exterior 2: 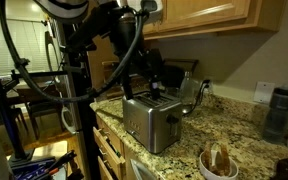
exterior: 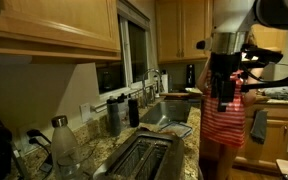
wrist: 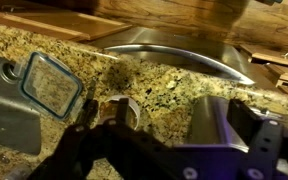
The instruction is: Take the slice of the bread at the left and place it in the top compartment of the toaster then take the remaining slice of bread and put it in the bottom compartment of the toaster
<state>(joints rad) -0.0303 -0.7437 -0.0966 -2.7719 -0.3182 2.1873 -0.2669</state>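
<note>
The tool (exterior: pixel 224 98) is open. The bread (exterior 2: pixel 220 157) sits below it, past the toaster (exterior 2: pixel 149 122); approach squarely, taking the left slice by its edges.

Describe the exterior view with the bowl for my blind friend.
A steel toaster stands on a speckled stone counter, with the black robot arm reaching over it. A white bowl of bread sits nearer the camera, and wooden cabinets hang above.

I have open air above the toaster (exterior 2: pixel 149 120) at the bench's (exterior 2: pixel 234 128) front edge; cabinets (exterior 2: pixel 199 15) overhang the back edge.
</note>
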